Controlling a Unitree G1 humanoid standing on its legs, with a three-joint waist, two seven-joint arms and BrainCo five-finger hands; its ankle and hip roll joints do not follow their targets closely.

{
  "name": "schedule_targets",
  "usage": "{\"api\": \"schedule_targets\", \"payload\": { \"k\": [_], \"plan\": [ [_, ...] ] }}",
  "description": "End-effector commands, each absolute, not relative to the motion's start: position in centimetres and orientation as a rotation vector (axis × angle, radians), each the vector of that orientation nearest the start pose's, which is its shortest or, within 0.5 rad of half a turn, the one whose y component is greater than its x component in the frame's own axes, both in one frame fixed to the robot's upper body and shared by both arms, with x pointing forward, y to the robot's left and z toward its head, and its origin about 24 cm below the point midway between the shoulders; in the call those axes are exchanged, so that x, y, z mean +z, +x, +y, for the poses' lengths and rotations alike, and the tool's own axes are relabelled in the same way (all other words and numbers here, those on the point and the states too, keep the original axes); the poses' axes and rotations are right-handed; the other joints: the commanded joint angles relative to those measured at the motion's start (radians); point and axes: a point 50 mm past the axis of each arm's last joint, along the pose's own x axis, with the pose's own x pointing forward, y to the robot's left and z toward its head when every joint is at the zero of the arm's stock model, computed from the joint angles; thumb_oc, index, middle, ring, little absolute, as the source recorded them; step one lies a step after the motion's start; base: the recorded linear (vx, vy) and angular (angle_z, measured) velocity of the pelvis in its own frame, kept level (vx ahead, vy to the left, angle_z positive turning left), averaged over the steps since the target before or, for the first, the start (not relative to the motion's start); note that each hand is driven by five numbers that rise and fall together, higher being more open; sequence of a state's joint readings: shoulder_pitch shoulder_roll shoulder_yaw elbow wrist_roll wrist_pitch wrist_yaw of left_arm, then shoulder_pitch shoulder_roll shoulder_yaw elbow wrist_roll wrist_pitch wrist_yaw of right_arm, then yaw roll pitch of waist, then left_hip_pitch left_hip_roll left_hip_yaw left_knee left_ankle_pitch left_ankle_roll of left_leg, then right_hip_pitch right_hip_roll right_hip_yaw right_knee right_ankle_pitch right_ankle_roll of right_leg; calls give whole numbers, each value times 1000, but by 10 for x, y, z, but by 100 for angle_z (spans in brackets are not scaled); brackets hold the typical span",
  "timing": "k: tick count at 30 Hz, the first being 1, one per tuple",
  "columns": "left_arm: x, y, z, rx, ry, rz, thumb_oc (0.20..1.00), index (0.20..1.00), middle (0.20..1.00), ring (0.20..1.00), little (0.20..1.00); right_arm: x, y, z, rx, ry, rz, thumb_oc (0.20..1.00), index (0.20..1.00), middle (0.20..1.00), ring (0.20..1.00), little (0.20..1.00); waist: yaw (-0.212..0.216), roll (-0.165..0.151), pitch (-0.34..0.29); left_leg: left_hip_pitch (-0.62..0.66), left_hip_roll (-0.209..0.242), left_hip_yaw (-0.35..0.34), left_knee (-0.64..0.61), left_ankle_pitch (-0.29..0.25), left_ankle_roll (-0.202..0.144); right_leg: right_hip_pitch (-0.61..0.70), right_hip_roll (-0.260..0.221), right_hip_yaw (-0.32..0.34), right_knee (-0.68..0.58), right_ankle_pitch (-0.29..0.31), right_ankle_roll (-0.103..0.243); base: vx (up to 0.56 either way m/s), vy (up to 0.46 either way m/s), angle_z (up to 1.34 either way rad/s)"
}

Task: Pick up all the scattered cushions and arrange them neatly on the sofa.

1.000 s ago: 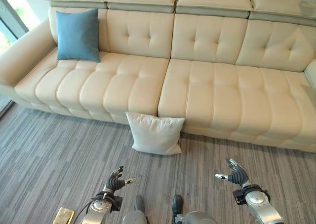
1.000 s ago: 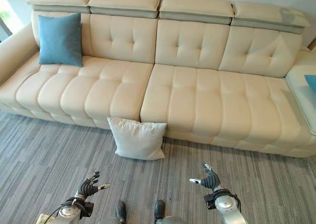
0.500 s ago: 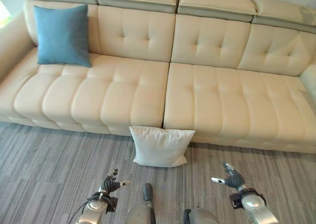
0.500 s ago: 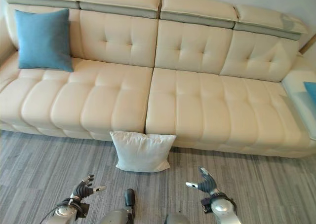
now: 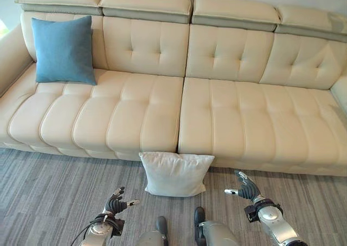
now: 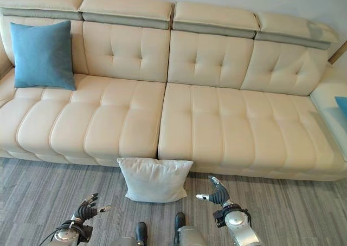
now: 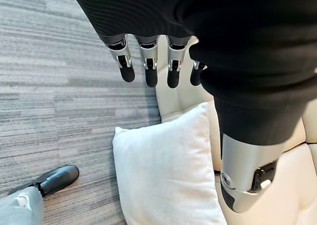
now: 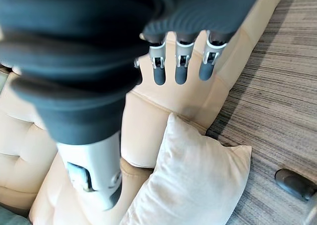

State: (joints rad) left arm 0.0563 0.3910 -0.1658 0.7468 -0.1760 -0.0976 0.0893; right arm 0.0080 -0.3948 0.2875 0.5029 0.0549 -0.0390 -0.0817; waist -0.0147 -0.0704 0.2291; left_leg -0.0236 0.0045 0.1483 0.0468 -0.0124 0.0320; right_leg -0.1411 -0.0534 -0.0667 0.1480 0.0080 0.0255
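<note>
Sofa (image 5: 217, 110) of cream tufted leather, long and wide, spans the far side of the grey striped carpet floor (image 5: 49, 197). A square blue fabric cushion (image 5: 62, 50) leans upright against the sofa's backrest at its left end. A square white fabric cushion (image 5: 175, 173) stands on the floor, leaning against the sofa's front at the seam between the two seats. The left hand (image 5: 115, 205) hovers over the floor in front of the sofa, left of the white cushion, fingers relaxed, holding nothing. The right hand (image 5: 245, 191) hovers to that cushion's right, fingers loosely spread, empty.

Bare carpet (image 5: 49, 186) either side of the white cushion (image 5: 174, 174) (leaning against the sofa (image 5: 233, 121) front).
</note>
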Motion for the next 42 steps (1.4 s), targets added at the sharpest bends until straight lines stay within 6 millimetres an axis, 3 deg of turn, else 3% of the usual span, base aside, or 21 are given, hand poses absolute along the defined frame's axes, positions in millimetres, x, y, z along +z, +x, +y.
{"api": "schedule_targets", "payload": {
  "k": [1, 2, 6, 11, 12, 16, 17, 18, 24, 28, 29, 32, 37, 38, 39, 40, 42],
  "plan": [
    [-69, 202, 273, 194, 328, 541, 1000, 1000, 1000, 1000, 1000, -32, 242, -211, 100, -498, 326, 1000, 1000, 1000, 1000, 1000, 6, -4, 12, -75, -8, -49, 134, -108, -36, 12, -29, -22, 102, -124, 54, -229, -76, 8],
    [-55, 224, 274, 220, 316, 469, 1000, 1000, 1000, 1000, 1000, -22, 258, -210, 83, -516, 282, 1000, 1000, 1000, 1000, 1000, 9, 2, 48, -155, -2, -50, 168, -102, -43, -63, -29, -21, 133, -126, 46, -298, -99, 13],
    [-26, 260, 279, 288, 281, 346, 1000, 1000, 1000, 1000, 1000, -6, 288, -218, -9, -519, 252, 1000, 1000, 1000, 1000, 1000, 7, 19, 101, -307, 12, -45, 246, -95, -51, -209, -31, -11, 207, -136, 35, -225, -53, 4],
    [25, 302, 300, 414, 206, 181, 1000, 1000, 1000, 1000, 1000, 32, 332, -234, -142, -493, 189, 1000, 1000, 1000, 1000, 1000, -4, 30, 165, -520, 30, -27, 355, -93, -56, -433, -28, 1, 319, -146, 27, -150, -25, -3],
    [35, 307, 305, 438, 184, 157, 1000, 1000, 1000, 1000, 1000, 41, 339, -236, -161, -496, 176, 1000, 1000, 1000, 1000, 1000, -5, 31, 173, -554, 37, -30, 395, -126, -63, -468, -28, 12, 359, -177, 31, -103, 7, -9],
    [71, 326, 326, 506, 203, 100, 1000, 1000, 1000, 1000, 1000, 82, 368, -254, -275, -490, 132, 1000, 1000, 1000, 1000, 1000, -15, 34, 222, -758, 61, -23, 539, -152, -57, -679, -24, 40, 506, -199, 22, -134, 14, -14],
    [89, 334, 333, 523, 219, 66, 1000, 1000, 1000, 1000, 1000, 108, 379, -261, -324, -463, 88, 1000, 1000, 1000, 1000, 1000, -19, 37, 238, -863, 71, -23, 617, -171, -52, -779, -26, 47, 576, -213, 16, -94, 19, -11],
    [90, 334, 333, 523, 218, 64, 1000, 1000, 1000, 1000, 1000, 109, 379, -261, -324, -462, 86, 1000, 1000, 1000, 1000, 1000, -20, 38, 236, -871, 72, -23, 623, -173, -51, -787, -25, 47, 581, -215, 16, -72, 17, -8],
    [124, 347, 341, 561, 185, -9, 1000, 1000, 1000, 1000, 1000, 159, 398, -263, -397, -393, -7, 1000, 1000, 1000, 1000, 1000, -14, 51, 258, -1123, 75, -38, 826, -232, -36, -1033, -26, 70, 770, -268, -5, -7, -6, -4],
    [150, 359, 334, 539, 230, -63, 1000, 1000, 1000, 1000, 1000, 187, 408, -247, -381, -371, -82, 1000, 1000, 1000, 1000, 1000, -10, 60, 266, -1204, 67, -42, 892, -245, -29, -1111, -25, 73, 836, -285, -16, 0, -3, 1],
    [177, 371, 323, 504, 271, -136, 1000, 1000, 1000, 1000, 1000, 206, 415, -226, -337, -374, -144, 1000, 1000, 1000, 1000, 1000, -7, 69, 265, -1249, 60, -50, 916, -248, -26, -1157, -28, 74, 866, -292, -23, 0, 0, 0],
    [226, 390, 293, 420, 320, -268, 1000, 1000, 1000, 1000, 1000, 230, 423, -183, -240, -376, -238, 1000, 1000, 1000, 1000, 1000, 1, 81, 257, -1302, 48, -60, 941, -248, -24, -1206, -33, 74, 899, -301, -29, 2, -31, 2],
    [269, 406, 251, 338, 347, -370, 1000, 1000, 1000, 1000, 1000, 254, 421, -97, -25, -251, -357, 1000, 1000, 1000, 1000, 1000, 18, 102, 241, -1338, 28, -70, 939, -233, -23, -1241, -40, 70, 914, -305, -36, -1, -33, 11],
    [272, 408, 244, 323, 346, -384, 1000, 1000, 1000, 1000, 1000, 257, 418, -81, 24, -227, -381, 580, 580, 580, 580, 580, 21, 104, 235, -1338, 25, -72, 934, -230, -23, -1243, -39, 71, 912, -304, -37, 2, -27, 6],
    [273, 408, 239, 310, 347, -395, 586, 586, 586, 586, 586, 259, 416, -72, 56, -209, -397, 200, 200, 200, 200, 200, 23, 106, 232, -1339, 23, -72, 932, -228, -22, -1244, -39, 70, 911, -302, -38, -1, -17, 5],
    [274, 409, 232, 290, 348, -411, 200, 200, 200, 200, 200, 262, 412, -62, 92, -191, -423, 200, 200, 200, 200, 200, 24, 107, 228, -1339, 20, -74, 927, -223, -23, -1243, -40, 67, 906, -300, -39, -7, -17, 4],
    [282, 407, 215, 228, 331, -484, 200, 200, 200, 200, 200, 270, 404, -50, 148, -143, -479, 200, 200, 200, 200, 200, 26, 109, 222, -1329, 16, -74, 912, -215, -25, -1235, -38, 68, 894, -292, -36, -10, -14, 12]
  ]
}}
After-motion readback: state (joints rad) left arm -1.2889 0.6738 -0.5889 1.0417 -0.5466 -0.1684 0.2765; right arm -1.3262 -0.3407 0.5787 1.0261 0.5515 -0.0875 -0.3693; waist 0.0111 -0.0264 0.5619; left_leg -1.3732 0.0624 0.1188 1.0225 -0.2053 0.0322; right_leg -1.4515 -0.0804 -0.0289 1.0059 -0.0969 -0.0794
